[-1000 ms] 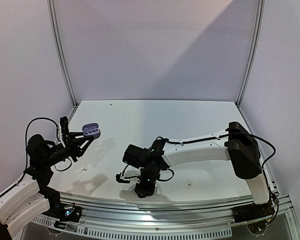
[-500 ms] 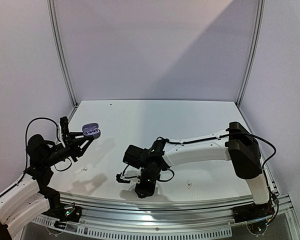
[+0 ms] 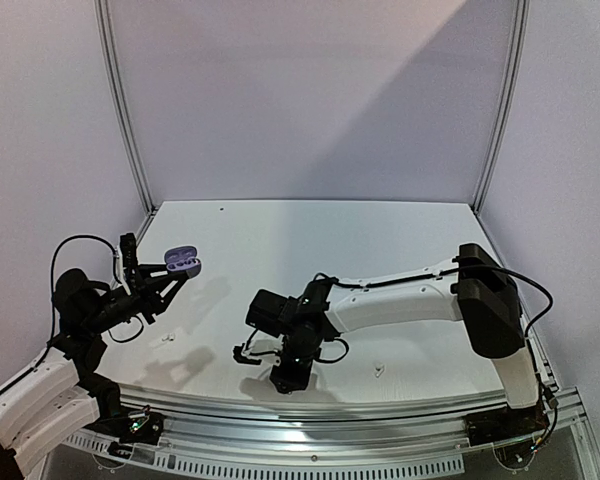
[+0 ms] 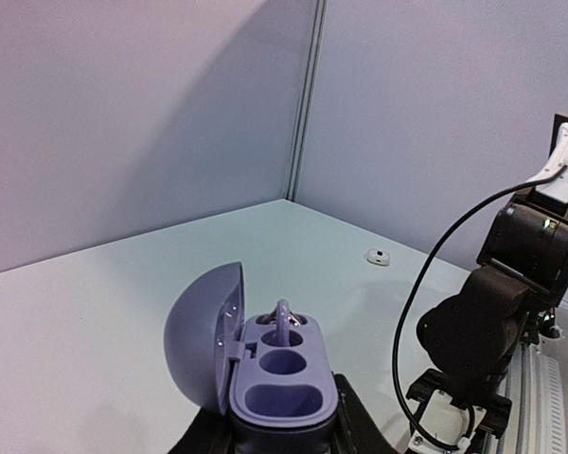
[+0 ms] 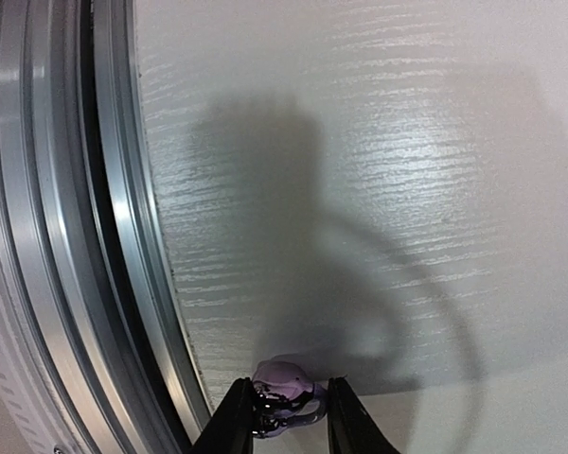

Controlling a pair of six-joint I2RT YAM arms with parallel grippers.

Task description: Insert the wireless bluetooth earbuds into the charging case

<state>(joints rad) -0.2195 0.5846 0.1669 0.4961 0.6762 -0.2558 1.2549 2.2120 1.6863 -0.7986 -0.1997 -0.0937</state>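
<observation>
— So, where's the case?

— Up off the desk point(image 3: 310, 235), by its left edge. My left claw point(image 3: 172, 272) is clamped on the purple case point(image 4: 279, 383). It's upright, lid swung open, with one earbud stem point(image 4: 284, 317) poking out of the far socket.

— And the right claw?

— My right claw point(image 5: 289, 411) points down at the near edge, beside the metal rail point(image 5: 123, 189). Its fingers sit close on either side of a purple earbud point(image 5: 286, 395) lying there. Whether they're pressing it, I can't tell. A white earbud point(image 4: 378, 256) lies farther right.
</observation>
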